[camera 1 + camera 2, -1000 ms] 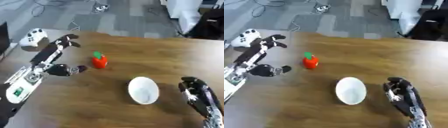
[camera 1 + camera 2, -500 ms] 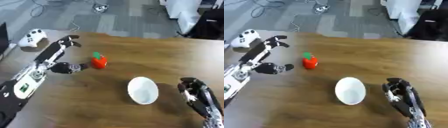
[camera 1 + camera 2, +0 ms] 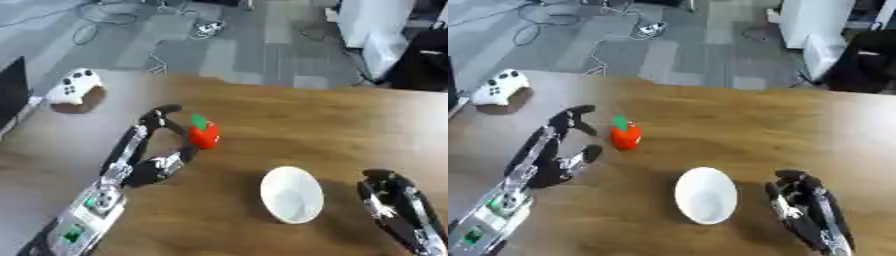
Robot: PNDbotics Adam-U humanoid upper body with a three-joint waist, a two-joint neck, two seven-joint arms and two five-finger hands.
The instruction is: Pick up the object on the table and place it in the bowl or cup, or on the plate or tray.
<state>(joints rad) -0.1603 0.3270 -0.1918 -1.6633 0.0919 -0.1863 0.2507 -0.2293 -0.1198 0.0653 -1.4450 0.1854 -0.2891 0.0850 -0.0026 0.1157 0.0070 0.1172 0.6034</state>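
Reaching for red fruit (image 3: pixel 205 136), left hand (image 3: pixel 157 150) open

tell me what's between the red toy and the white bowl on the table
Nothing: only bare brown tabletop lies between the red toy and the white bowl, shown best in the left eye view. The left hand sits on the toy's other side.

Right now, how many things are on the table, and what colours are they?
Red toy fruit with a green top: 1
White bowl: 1
White game controller: 1
Black robot hands: 2, the left hand and the right hand
Dark screen: 1
Total: 6
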